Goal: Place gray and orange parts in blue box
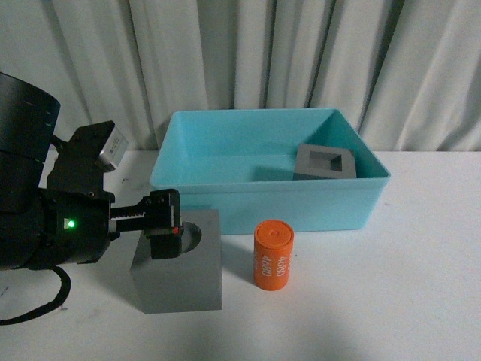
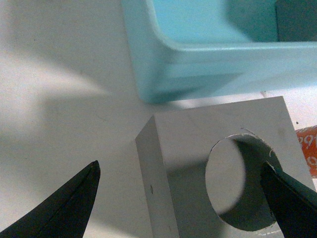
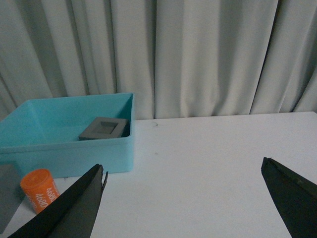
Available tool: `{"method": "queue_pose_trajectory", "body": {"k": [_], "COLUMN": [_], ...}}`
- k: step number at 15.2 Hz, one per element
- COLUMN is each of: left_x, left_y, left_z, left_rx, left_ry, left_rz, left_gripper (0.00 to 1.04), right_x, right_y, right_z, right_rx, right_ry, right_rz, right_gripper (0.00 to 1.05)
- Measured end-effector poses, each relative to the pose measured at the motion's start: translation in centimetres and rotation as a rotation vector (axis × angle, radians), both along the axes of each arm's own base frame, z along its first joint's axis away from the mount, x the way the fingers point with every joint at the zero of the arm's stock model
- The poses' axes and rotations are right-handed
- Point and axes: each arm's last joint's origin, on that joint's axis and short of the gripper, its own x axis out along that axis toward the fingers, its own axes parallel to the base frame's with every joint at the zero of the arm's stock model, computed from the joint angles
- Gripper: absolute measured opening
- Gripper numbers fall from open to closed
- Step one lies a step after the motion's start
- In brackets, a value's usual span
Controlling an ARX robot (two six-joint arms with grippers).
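While the L gripper [image 1: 146,219] hangs over the round-hole cube [image 1: 180,274], the front view shows its jaws spread and nothing gripped. One finger is seen above the hole; the other is hidden by the wrist. The cube sits twd the table's [image 1: 391,301] front-left, just before the box [image 1: 301,207] but apart from it. The cylinder [image 1: 273,254] stands upright just right of the cube, also outside the box. The square-hole cube [image 1: 325,163] is already in the box, by its right wall.

L wrist view: the gripper [image 2: 179,171] is released. One tip is over the hole and one is out past the cube's [image 2: 183,144] side face. Probably the wall btw hole and face is meant to be pinched, the full cube looking too wide. Contact can't be told. The box corner [image 2: 163,64] lies just beyond.

R wrist view: the R gripper [image 3: 183,166] is wide open and empty, raised over bare table, well apart from the box [image 3: 74,153], square-hole cube [image 3: 103,129] and cylinder [image 3: 39,191]. It is likely kept clear so L has room.
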Motion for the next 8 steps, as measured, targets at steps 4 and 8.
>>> {"method": "queue_pose_trajectory", "body": {"k": [4,8], "left_x": [0.1,0.37], "left_y": [-0.03,-0.21], "left_z": [-0.51,-1.23], "left_rx": [0.006,0.012], "left_ry": [0.007,0.018], "left_rz": [-0.006,-0.02], "left_gripper": [0.98,0.98], "right_x": [0.0,0.0], "right_y": [0.0,0.0], "right_z": [0.0,0.0], "right_rx": [0.0,0.0], "right_ry": [0.0,0.0], "right_rz": [0.0,0.0], "right_gripper": [0.98,0.98]}}
